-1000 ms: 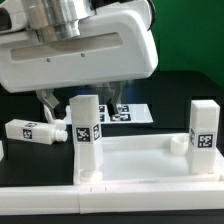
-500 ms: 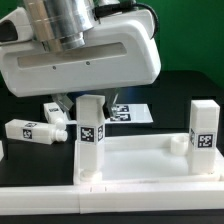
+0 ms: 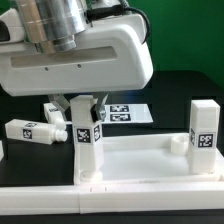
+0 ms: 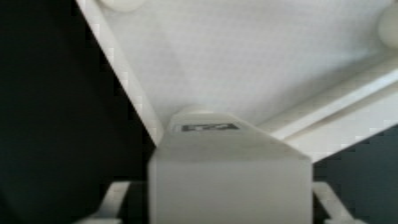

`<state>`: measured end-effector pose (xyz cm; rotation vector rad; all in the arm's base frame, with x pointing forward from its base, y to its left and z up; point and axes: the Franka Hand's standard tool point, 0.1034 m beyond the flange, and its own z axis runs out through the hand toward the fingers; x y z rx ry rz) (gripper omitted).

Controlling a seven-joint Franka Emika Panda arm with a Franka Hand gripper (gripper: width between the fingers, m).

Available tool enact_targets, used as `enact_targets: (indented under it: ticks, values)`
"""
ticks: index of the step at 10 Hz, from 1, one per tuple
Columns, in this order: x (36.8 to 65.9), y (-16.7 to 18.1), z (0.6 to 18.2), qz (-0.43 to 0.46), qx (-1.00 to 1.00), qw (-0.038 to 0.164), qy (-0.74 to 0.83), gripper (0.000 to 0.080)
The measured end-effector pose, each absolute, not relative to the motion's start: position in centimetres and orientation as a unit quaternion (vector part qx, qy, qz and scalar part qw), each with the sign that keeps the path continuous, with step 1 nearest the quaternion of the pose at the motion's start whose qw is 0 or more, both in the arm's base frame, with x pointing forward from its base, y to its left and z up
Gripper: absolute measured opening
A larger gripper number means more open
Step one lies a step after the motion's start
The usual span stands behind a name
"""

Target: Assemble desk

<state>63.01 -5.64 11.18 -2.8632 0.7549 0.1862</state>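
Observation:
The white desk panel (image 3: 150, 165) lies flat at the front, raised rim up. One tagged leg (image 3: 88, 140) stands upright in its corner socket at the exterior view's left. A second leg (image 3: 204, 128) stands at the exterior view's right corner. My gripper (image 3: 88, 108) hangs over the left leg with a finger on each side of its top. In the wrist view the leg (image 4: 222, 170) fills the space between my fingers (image 4: 118, 198). The jaws are closed on it. The panel (image 4: 214, 70) lies beyond.
Two loose tagged legs lie on the black table at the exterior view's left: one nearer (image 3: 30, 131) and one behind it (image 3: 55, 110). The marker board (image 3: 130, 113) lies flat behind the panel. The big white gripper body hides the back of the table.
The gripper has shifted toward the exterior view's left and come down a little over the upright left leg. The left leg's top has tilted a little left; the other legs and panel have not moved.

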Motion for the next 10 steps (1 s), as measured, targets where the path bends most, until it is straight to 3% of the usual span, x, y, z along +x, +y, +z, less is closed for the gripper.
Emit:
enact_targets:
  ticks: [3, 8, 10]
  values:
    - [63.59, -4.92, 11.07, 0.07, -0.855, 0.08, 0.507, 0.0288]
    - [63.83, -5.03, 11.05, 0.079, -0.765, 0.081, 0.634, 0.0288]
    - [63.47, -5.49, 10.99, 0.06, -0.734, 0.095, 0.67, 0.0288]
